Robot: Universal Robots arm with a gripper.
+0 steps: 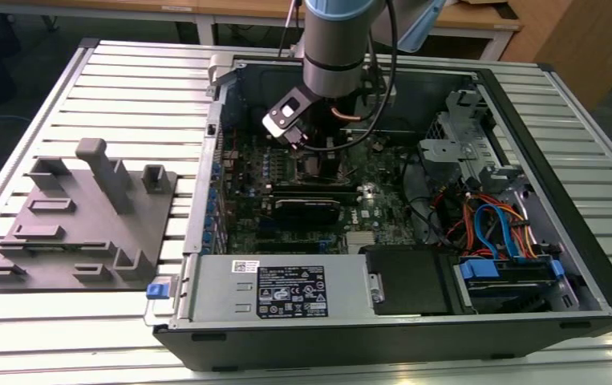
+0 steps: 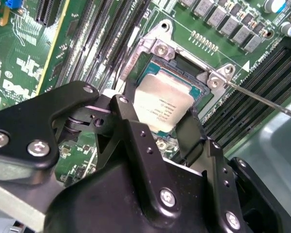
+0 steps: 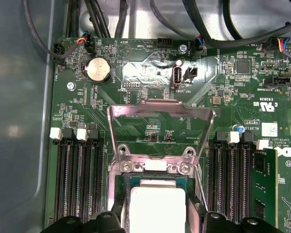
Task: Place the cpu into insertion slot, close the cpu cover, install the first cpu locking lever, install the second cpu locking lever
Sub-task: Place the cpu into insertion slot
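The black two-fingered gripper [image 2: 161, 114] is parted only as wide as the cpu [image 2: 157, 99], a small flat square chip with a dull silver-grey metal top, and its fingers [image 2: 131, 116] close on two opposite edges of that chip. The cpu lies between the fingertips, level with the insertion slot [image 2: 161, 48], a square dark socket with a silvery screwed metal rim. A dark gap shows between the chip's far edge and the rim, and whether the chip is fully seated cannot be told. From one corner of the slot a thin silvery wire lever [image 2: 262, 99] runs out free. Just beyond the slot in the first wrist view, the cpu cover [image 3: 160, 109], a thin silvery square frame plate with a central cut-out, is swung up on its hinge, open. Long black memory slots [image 3: 80, 179] flank the socket on the green motherboard [image 3: 233, 97], with a round silver coin cell [image 3: 98, 70] farther off. In the exterior view the grey arm [image 1: 338, 48] reaches down into the open black computer case [image 1: 594, 265], which lies on a pale slatted table [image 1: 91, 88].
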